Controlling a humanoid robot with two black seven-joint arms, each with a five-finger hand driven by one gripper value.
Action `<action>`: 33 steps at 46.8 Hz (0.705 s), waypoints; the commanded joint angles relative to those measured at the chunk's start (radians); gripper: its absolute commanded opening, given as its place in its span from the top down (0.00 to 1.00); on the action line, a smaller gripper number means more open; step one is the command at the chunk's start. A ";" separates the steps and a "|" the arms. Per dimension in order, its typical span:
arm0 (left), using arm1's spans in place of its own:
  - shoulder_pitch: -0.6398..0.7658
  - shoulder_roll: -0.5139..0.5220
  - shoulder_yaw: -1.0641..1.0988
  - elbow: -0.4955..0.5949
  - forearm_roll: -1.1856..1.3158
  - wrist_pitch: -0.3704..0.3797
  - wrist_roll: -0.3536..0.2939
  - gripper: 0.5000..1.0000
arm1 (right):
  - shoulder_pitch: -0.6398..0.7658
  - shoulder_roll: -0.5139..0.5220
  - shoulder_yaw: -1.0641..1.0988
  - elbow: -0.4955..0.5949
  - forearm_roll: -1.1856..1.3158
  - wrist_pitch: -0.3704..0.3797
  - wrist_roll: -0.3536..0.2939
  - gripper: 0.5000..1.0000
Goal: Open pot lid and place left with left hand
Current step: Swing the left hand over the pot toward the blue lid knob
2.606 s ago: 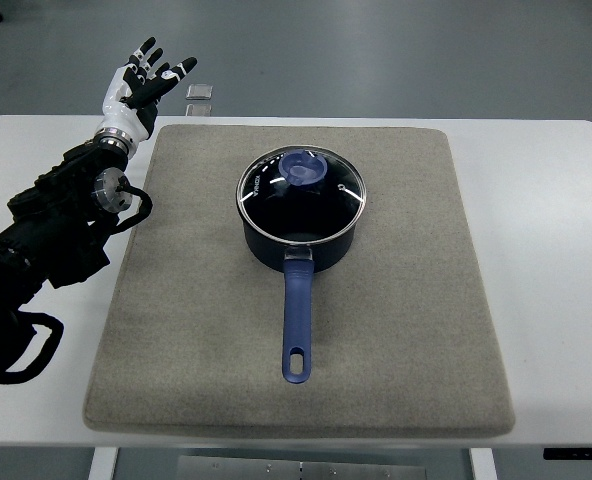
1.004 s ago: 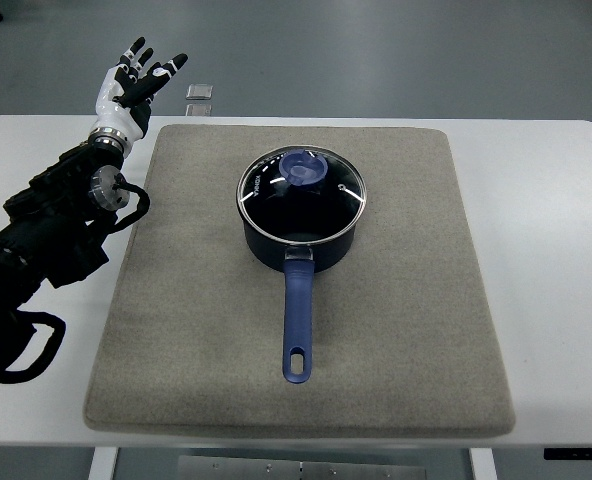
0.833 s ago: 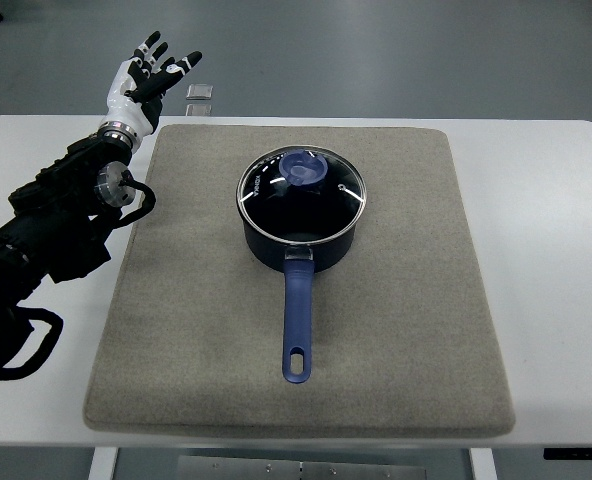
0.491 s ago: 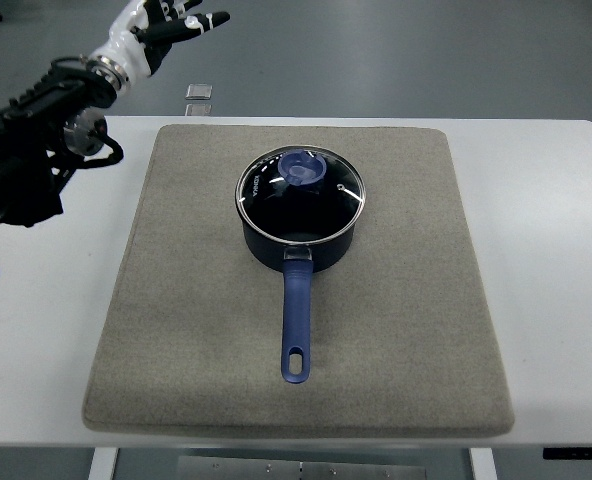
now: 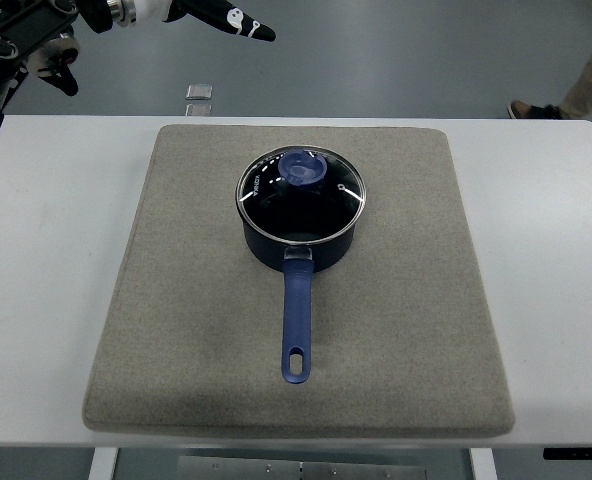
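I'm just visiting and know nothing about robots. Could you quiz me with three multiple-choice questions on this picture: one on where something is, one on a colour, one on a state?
1. Where is the left hand?
A. top left, above the table's far edge
B. on the lid
C. beside the handle

2. What colour is the lid knob?
A. red
B. blue
C. green

3. The glass lid is:
A. on the mat
B. on the pot
C. held up

Answers: 1 A, it shows at the picture's top edge. 2 B, it matches the blue handle. 3 B, it covers the rim.
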 commanded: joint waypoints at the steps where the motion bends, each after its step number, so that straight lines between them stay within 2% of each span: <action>1: -0.024 0.037 -0.008 -0.086 0.131 -0.002 -0.003 0.03 | 0.000 0.000 0.000 0.001 0.000 0.000 -0.001 0.17; 9: -0.061 0.109 -0.014 -0.285 0.328 -0.003 -0.018 0.02 | 0.000 0.000 0.000 0.001 0.000 0.000 0.000 0.17; 13: -0.077 0.120 -0.013 -0.344 0.427 -0.003 -0.038 0.03 | 0.000 0.000 0.000 0.000 0.000 0.000 0.000 0.17; 22: -0.077 0.123 -0.011 -0.379 0.668 -0.009 -0.112 0.03 | 0.000 0.000 0.000 0.000 0.000 0.000 0.000 0.17; 27: -0.075 0.125 -0.007 -0.414 0.699 -0.029 -0.147 0.03 | 0.000 0.000 0.000 0.001 0.000 0.000 0.000 0.17; 33: -0.081 0.131 -0.005 -0.456 0.701 -0.088 -0.158 0.03 | 0.000 0.000 0.000 0.000 0.000 0.000 0.000 0.17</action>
